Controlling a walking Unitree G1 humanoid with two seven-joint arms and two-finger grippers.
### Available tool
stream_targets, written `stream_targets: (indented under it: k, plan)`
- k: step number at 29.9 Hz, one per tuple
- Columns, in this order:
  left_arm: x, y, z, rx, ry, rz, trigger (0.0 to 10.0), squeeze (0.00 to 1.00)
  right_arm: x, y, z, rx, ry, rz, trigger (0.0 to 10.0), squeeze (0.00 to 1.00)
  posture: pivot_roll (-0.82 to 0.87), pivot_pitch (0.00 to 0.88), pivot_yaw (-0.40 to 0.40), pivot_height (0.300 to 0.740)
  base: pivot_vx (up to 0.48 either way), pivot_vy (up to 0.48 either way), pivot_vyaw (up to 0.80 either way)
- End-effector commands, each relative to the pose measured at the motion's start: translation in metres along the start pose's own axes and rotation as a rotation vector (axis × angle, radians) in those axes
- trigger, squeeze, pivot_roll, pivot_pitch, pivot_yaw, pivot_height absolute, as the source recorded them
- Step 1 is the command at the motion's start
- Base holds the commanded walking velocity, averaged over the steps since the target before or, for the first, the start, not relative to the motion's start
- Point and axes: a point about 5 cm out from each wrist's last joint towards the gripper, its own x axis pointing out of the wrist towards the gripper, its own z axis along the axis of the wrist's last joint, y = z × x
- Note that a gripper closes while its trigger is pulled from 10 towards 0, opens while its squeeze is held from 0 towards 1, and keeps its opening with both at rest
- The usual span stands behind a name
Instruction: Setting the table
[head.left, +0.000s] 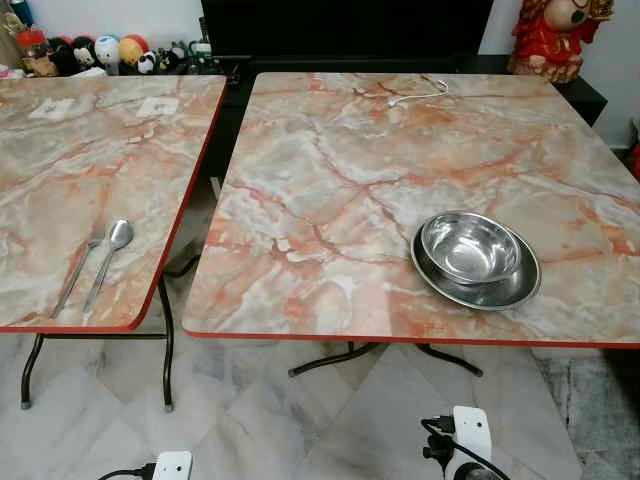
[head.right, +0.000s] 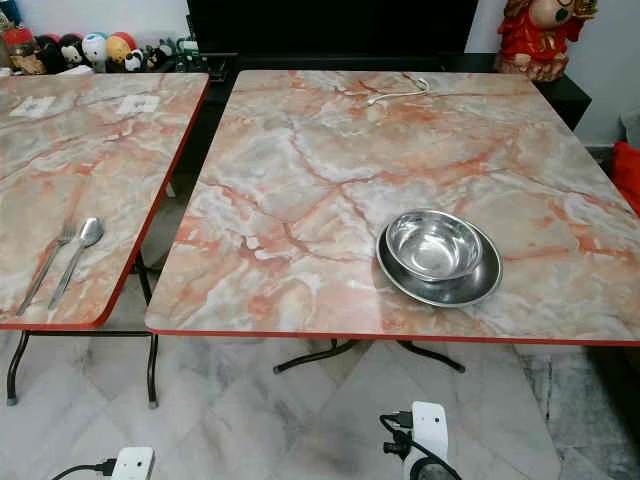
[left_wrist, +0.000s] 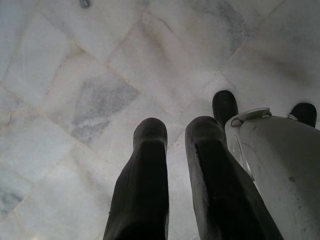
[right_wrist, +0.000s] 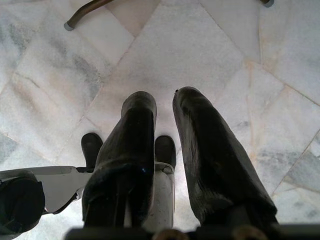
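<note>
Here, cutlery and dishes wait on two marble-patterned surfaces while both arms hang low.

The spoon (head.left: 108, 262) and fork (head.left: 78, 272) lie side by side near the front edge of the left surface (head.left: 60, 180); thin, stiff, slippery steel, best pinched mid-handle. The bowl (head.left: 470, 247) sits nested in the plate (head.left: 520, 285) on the right surface (head.left: 330, 180); light, rigid, taken by the rim. The left gripper (left_wrist: 175, 135) and right gripper (right_wrist: 162, 107) point at the floor, fingers slightly parted, holding nothing.
</note>
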Motion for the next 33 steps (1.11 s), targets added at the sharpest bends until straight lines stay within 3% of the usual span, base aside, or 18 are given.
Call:
stream_targets:
  k: [1,33]
  plan:
    - [-0.0011,0.0011,-0.0052,-0.012,0.017,0.001,10.0,0.00,-0.0008,0.0003,-0.0040,0.004,0.010,0.003,10.0,0.00,-0.09,0.093,0.029,0.740,0.000,0.000,0.00]
    - [-0.0011,0.0005,-0.0048,-0.020,0.014,-0.005,10.0,0.00,-0.0012,0.0013,-0.0062,0.004,0.016,0.007,10.0,0.00,-0.09,0.094,0.031,0.740,0.000,0.000,0.00]
